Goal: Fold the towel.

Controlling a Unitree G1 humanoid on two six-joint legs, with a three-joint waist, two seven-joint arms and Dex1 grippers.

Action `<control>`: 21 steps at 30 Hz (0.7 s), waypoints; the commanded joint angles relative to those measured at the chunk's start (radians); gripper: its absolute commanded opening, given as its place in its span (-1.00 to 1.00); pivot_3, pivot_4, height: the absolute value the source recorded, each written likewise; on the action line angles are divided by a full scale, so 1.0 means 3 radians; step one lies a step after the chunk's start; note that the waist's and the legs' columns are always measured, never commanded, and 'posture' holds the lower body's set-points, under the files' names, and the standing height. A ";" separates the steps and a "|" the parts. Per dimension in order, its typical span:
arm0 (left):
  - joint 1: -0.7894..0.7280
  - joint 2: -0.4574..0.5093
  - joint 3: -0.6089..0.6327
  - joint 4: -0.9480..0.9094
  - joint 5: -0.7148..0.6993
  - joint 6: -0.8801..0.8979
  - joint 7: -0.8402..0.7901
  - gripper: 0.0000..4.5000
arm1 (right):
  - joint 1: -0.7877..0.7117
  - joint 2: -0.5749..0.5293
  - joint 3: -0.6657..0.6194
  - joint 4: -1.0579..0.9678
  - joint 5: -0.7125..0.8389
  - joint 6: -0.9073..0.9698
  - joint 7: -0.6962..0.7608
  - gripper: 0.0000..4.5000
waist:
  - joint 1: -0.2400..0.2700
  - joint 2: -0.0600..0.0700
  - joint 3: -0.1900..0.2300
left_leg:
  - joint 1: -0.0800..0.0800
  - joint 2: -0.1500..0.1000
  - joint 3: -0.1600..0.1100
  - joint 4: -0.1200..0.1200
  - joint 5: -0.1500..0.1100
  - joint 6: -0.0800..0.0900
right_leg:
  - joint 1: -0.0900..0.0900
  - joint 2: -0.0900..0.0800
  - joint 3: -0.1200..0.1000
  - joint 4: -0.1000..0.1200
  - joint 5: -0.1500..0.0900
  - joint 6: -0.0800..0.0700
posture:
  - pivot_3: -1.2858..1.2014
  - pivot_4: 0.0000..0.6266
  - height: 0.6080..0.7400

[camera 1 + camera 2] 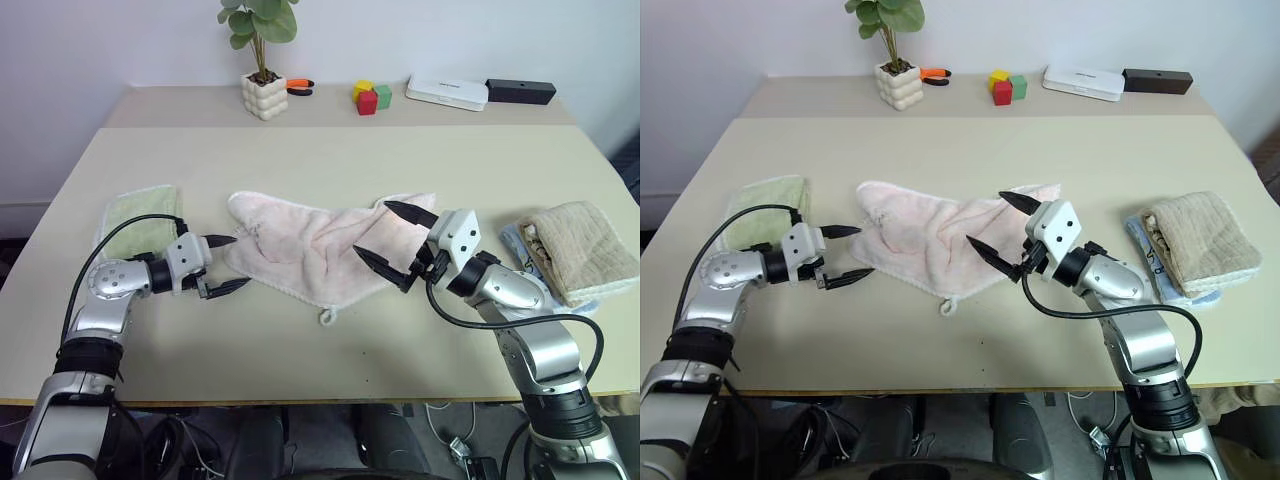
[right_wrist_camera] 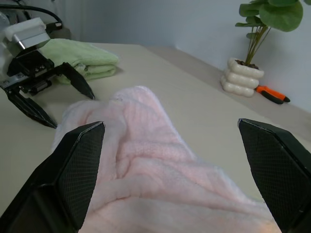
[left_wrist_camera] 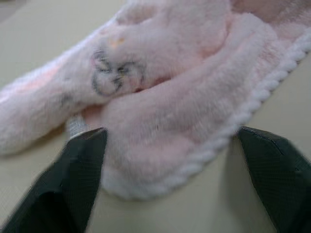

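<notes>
On the beige worktop (image 1: 330,345), nearest the robot, the small white loop tag (image 1: 326,317) of the pale pink terry cloth towel with white stitched edging (image 1: 310,245) hangs off the cloth's near edge. The towel lies crumpled and unfolded in the middle of the worktop, between the two arms. The left gripper (image 1: 232,263) sits low at the towel's left corner with its jaws wide apart, one black finger on each side of the stitched edge and not closed on it; the left wrist view shows a small dark printed mark (image 3: 116,73) on the cloth just ahead of the fingers. The right gripper (image 1: 385,235) hangs above the towel's right part, jaws spread wide and holding nothing. A folded light green towel (image 1: 140,212) lies behind the left arm, and a folded beige-tan towel (image 1: 578,248) rests on a blue-and-white cloth at the right side. At the far edge stand a white bumpy pot with a green plant (image 1: 263,92), an orange-handled tool (image 1: 298,87), coloured blocks (image 1: 371,96), a flat white box (image 1: 447,92) and a black bar (image 1: 520,91).
</notes>
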 commanded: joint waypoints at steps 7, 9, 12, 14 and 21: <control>-0.0121 -0.0130 -0.0157 0.0292 0.0137 0.0322 0.0073 -0.98 | 0.0114 -0.0111 -0.0160 -0.0136 -0.0080 -0.0119 -0.0057 1.00 | 0.0012 0.0011 -0.0014 | 0.0018 0.0000 -0.0002 0.0001 0.0000 0.0000 | 0.0019 0.0001 -0.0001 0.0000 -0.0001 -0.0001 | 0.03 -0.52 1.00; -0.0083 -0.0092 -0.0083 0.0138 -0.0013 0.0460 -0.0040 -0.98 | 0.0186 -0.0266 -0.0208 -0.0069 -0.0151 -0.0212 0.0044 1.00 | 0.0007 0.0011 -0.0014 | 0.0018 0.0000 -0.0002 0.0001 0.0000 0.0000 | 0.0019 0.0001 0.0000 0.0000 -0.0001 -0.0001 | 0.03 -0.52 1.00; -0.0002 -0.0032 0.0056 -0.0177 -0.0249 0.0706 -0.0130 -0.98 | 0.0266 -0.0593 -0.0233 0.0237 -0.0443 -0.0554 0.0185 1.00 | -0.0008 0.0011 -0.0014 | 0.0017 0.0001 -0.0002 0.0000 0.0000 0.0000 | 0.0018 0.0002 0.0000 -0.0001 -0.0001 -0.0001 | 0.03 -0.52 1.00; 0.0094 0.0036 0.0154 -0.0425 -0.0368 0.0790 -0.0154 -0.98 | 0.0352 -0.0935 -0.0195 0.0573 -0.0760 -0.0958 0.0348 1.00 | -0.0009 0.0009 -0.0012 | 0.0016 0.0001 -0.0001 -0.0002 0.0000 0.0000 | 0.0016 0.0002 0.0000 -0.0001 -0.0001 -0.0001 | 0.03 -0.52 1.00; 0.0287 0.0113 0.0333 -0.0787 -0.0370 0.0809 0.0065 -0.98 | 0.0018 -0.1213 0.0079 0.1448 -0.1377 -0.1558 0.0355 1.00 | -0.0046 0.0006 -0.0009 | 0.0010 0.0002 0.0000 -0.0002 0.0000 0.0000 | 0.0008 0.0003 0.0001 -0.0002 -0.0001 -0.0001 | 0.03 -0.52 1.00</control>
